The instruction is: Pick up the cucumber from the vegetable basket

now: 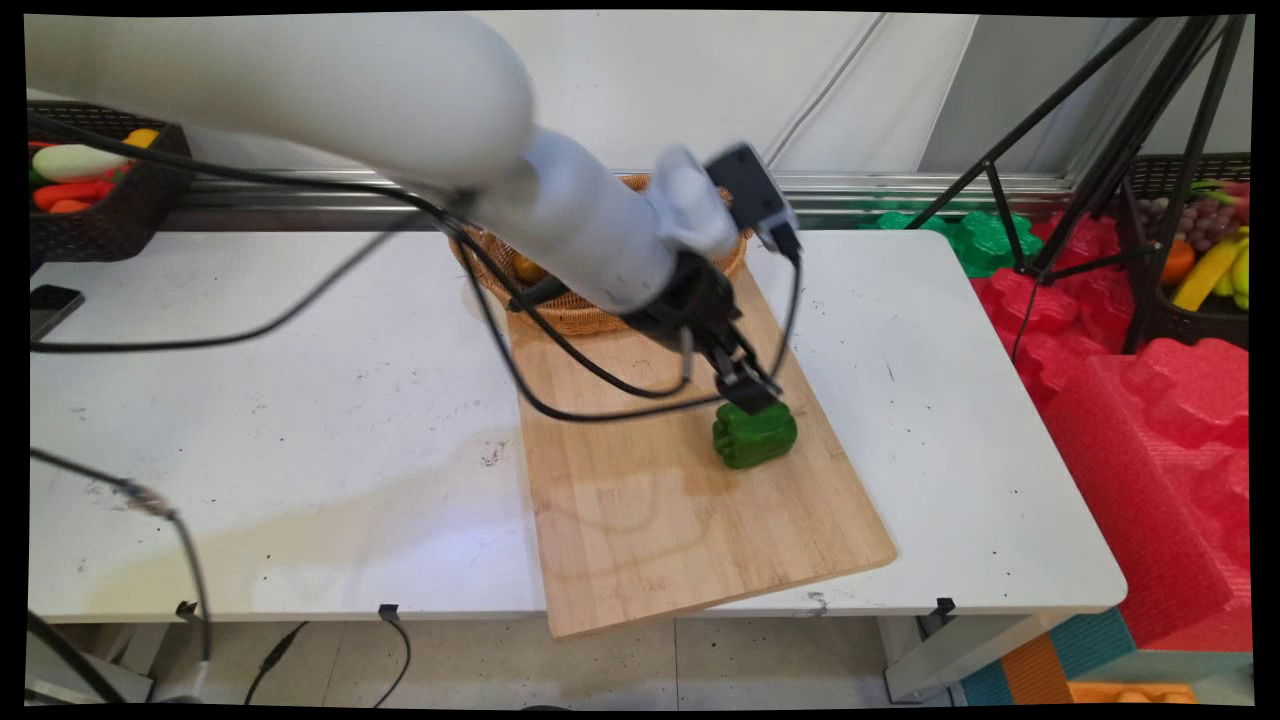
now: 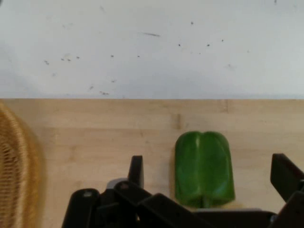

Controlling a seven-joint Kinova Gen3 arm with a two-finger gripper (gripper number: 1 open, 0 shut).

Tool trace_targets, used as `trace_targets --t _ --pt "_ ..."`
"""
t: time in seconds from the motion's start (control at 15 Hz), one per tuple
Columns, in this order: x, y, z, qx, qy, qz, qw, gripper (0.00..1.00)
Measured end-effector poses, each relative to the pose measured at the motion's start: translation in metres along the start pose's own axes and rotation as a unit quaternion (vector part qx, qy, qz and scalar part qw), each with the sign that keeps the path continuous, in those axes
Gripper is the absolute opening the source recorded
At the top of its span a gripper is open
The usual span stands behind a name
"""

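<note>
Looking at the white counter [image 1: 300,420] first: a wooden cutting board [image 1: 650,500] lies on it, near end hanging over the counter's front edge. Wicker basket [image 1: 580,310] sits on the board's far end, mostly hidden by my arm. Green bell pepper [image 2: 204,168] lies on the board toward its right side, well clear of the basket. My claw [image 2: 209,173] is spread wide, one finger on each side of the pepper, neither touching it.

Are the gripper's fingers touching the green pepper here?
Apart. Hand view: the gripper is open, bare cutting board showing between each finger and the green pepper.
</note>
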Motion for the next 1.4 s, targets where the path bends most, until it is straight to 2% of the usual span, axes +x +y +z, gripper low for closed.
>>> trace_targets --t 0.4,0.73,1.07,1.4 --pt "-0.025 -0.037 -0.074 0.0 0.006 -0.004 1.0 1.0" --pt "-0.037 -0.062 -0.11 0.007 0.004 -0.014 0.9999 1.0" --pt "-0.037 -0.095 -0.133 0.036 0.01 -0.041 0.9984 1.0" --pt "-0.032 -0.141 -0.128 0.083 0.001 -0.075 0.9937 1.0"
